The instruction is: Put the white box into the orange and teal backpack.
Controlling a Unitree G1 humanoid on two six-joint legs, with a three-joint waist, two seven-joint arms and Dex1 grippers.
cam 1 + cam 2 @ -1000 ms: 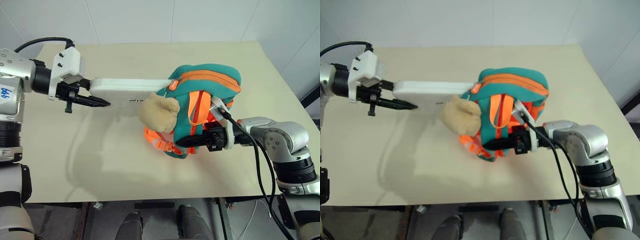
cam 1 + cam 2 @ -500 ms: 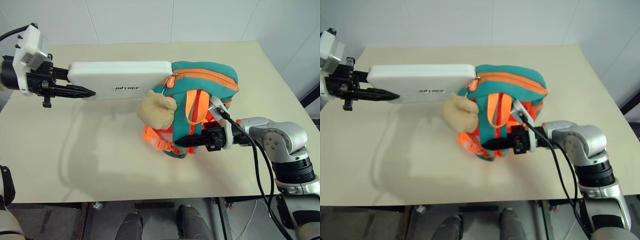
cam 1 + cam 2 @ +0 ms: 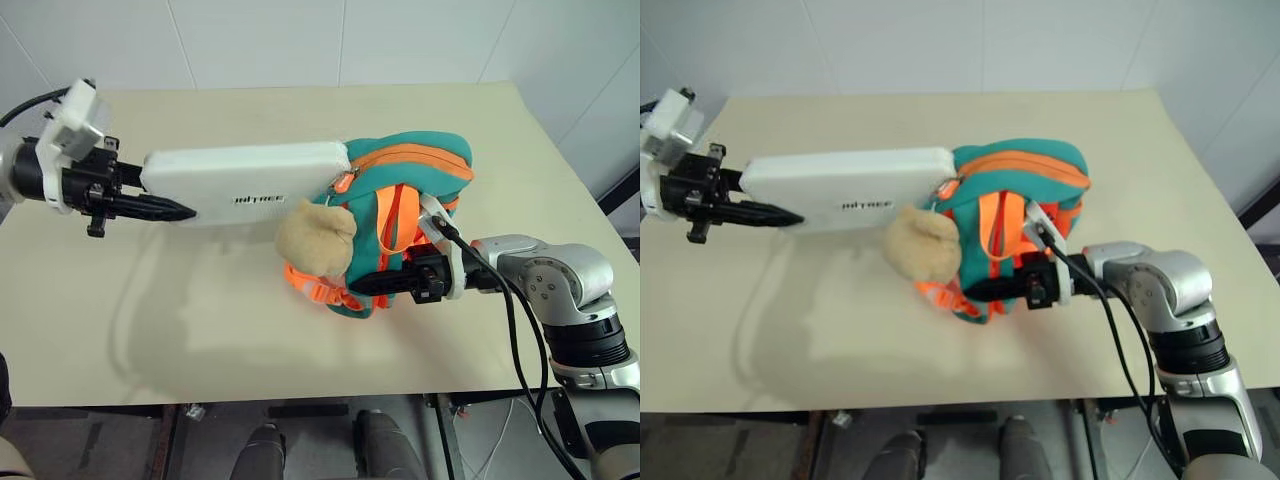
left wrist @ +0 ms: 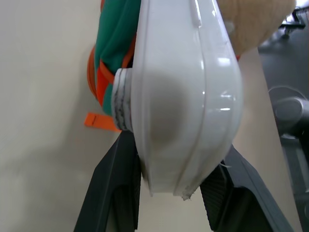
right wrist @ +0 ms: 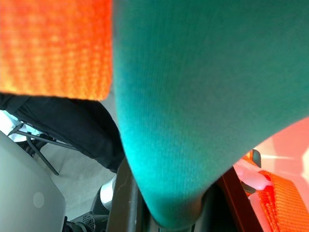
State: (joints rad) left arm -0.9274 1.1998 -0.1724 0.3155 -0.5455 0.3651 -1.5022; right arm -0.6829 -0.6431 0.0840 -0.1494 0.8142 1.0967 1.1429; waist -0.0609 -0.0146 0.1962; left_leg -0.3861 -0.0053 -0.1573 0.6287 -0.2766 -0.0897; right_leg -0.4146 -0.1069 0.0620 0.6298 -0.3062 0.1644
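Currently your left tool [image 3: 150, 208] clamps the stiff, slick white box [image 3: 245, 182] endwise; right tool [image 3: 395, 283] pinches the soft orange and teal backpack [image 3: 410, 180].

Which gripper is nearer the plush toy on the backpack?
Right. The right gripper grips the backpack just beside the plush toy; the left gripper holds the white box's far end.
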